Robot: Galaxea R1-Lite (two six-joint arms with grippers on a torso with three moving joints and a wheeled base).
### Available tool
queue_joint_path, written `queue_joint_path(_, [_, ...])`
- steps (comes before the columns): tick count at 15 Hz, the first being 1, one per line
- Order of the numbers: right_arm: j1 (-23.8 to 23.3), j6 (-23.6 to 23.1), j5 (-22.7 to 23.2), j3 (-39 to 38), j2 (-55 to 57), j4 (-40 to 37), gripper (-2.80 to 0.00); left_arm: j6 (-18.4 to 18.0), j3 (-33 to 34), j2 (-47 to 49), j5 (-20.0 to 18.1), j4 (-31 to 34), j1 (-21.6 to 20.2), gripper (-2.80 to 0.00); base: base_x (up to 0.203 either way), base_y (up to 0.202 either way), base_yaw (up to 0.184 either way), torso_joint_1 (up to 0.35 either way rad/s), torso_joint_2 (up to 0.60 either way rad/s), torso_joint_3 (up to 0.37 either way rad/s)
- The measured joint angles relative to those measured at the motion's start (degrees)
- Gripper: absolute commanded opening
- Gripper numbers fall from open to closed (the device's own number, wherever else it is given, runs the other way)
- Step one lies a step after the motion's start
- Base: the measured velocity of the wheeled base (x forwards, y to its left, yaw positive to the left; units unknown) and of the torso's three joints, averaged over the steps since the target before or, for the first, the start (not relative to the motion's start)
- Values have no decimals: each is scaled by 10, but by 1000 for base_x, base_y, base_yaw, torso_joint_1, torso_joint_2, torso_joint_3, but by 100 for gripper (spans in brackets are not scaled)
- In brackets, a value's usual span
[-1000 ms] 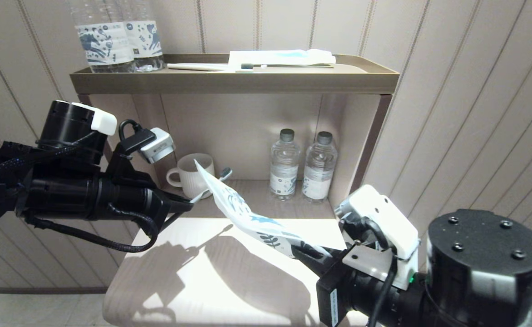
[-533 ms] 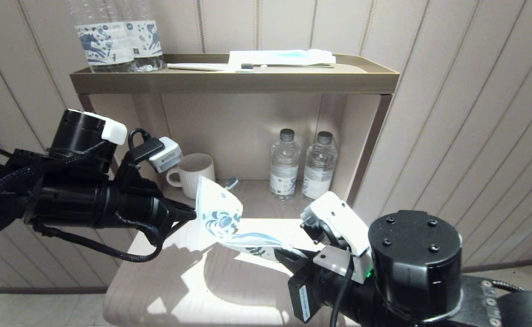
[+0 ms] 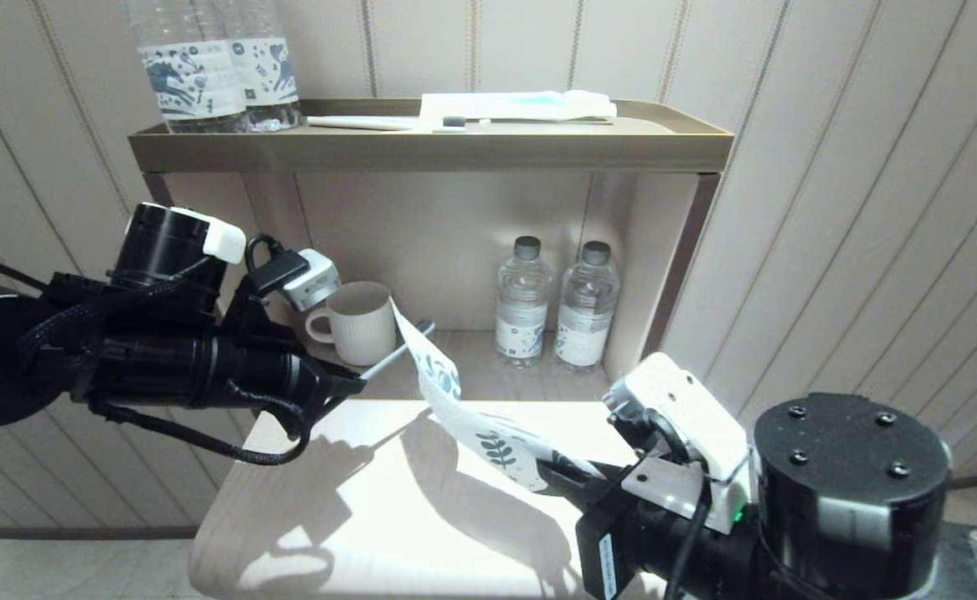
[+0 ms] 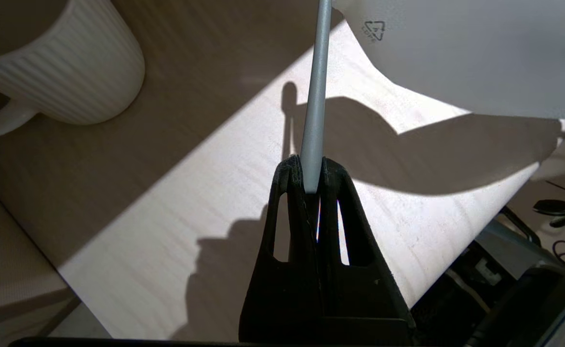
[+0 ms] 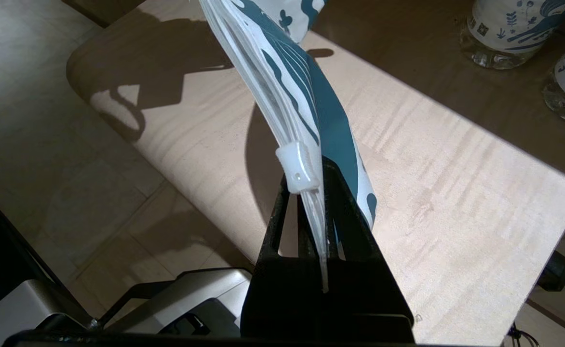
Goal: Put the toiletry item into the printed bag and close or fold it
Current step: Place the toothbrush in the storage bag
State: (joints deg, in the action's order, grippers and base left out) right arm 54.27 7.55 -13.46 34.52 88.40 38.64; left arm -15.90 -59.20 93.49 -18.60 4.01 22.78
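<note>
The toothbrush (image 3: 387, 362) has a pale, slim handle, and my left gripper (image 3: 357, 384) is shut on its end (image 4: 311, 166). It slants up to the right, past the mug. Its head (image 3: 426, 327) shows just past the upper edge of the printed bag (image 3: 463, 408). The handle (image 4: 317, 82) runs alongside the bag's plain white face (image 4: 456, 53); whether it is inside cannot be seen. My right gripper (image 3: 559, 477) is shut on the bag's lower, leaf-printed end (image 5: 311, 178), next to the white seal slider (image 5: 298, 166). The bag (image 5: 282, 82) hangs stretched above the table.
A ribbed white mug (image 3: 361, 321) and two water bottles (image 3: 522, 304) (image 3: 586, 307) stand in the lower shelf behind the pale wooden table (image 3: 355, 517). The top tray (image 3: 430, 150) holds bottles, a white dark-bristled toothbrush (image 3: 388, 123) and a white-and-blue packet (image 3: 518, 104).
Half a second ago the bag was buckled toward the left gripper; it is now pulled straight as the right gripper drew back right. The left gripper and toothbrush edged right.
</note>
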Motion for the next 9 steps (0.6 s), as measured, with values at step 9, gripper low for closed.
queue_joint_path(9, [-5, -1, 0, -32, -24, -2, -280, -2, -1, 17, 7, -16, -22, -280, 0, 0, 0, 0, 0, 0])
